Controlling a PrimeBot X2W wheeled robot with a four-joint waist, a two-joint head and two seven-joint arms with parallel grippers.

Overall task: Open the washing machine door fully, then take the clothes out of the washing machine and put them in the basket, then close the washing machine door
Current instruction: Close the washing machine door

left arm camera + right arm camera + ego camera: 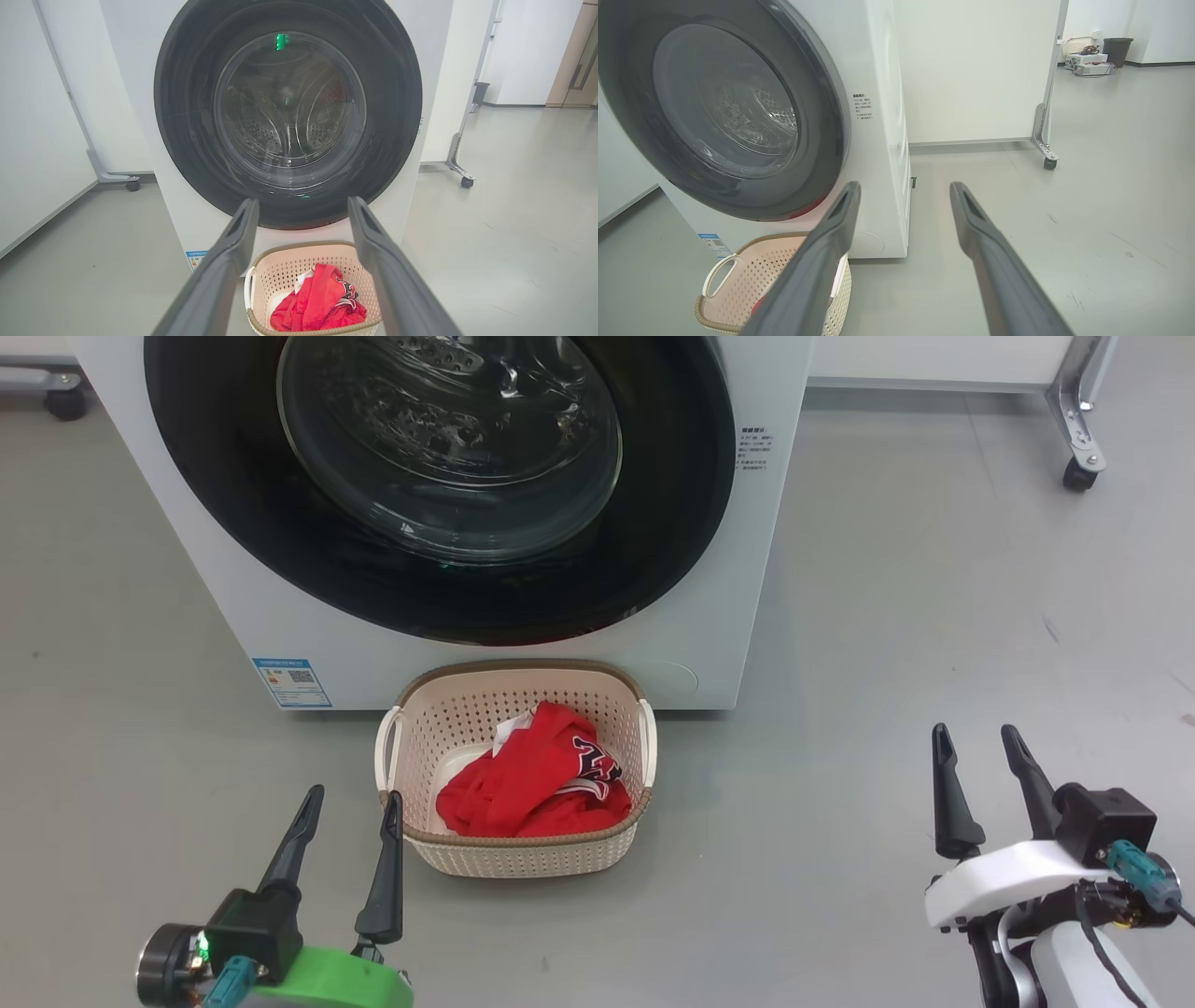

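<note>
Door: We see the washing machine door shut flat against the front of the washing machine. Its black ring is shiny, and the round glass sits in the middle.
Drum: Through the glass we see the steel drum with its little holes.
Basket: The basket stands on the grey floor, right in front of the machine and under the door.
Clothes: The clothes lie in a red heap inside the basket. A bit of white and dark print shows on top.
Left gripper: Our left gripper is held up in front of the machine, higher than the basket. Its fingers are spread apart and hold nothing.
Right gripper: Our right gripper is well off to the right of the basket, over bare floor. Its fingers are spread apart too, with nothing between them.
Sticker: A small blue sticker sits low on the machine's front, left of the basket.
</note>
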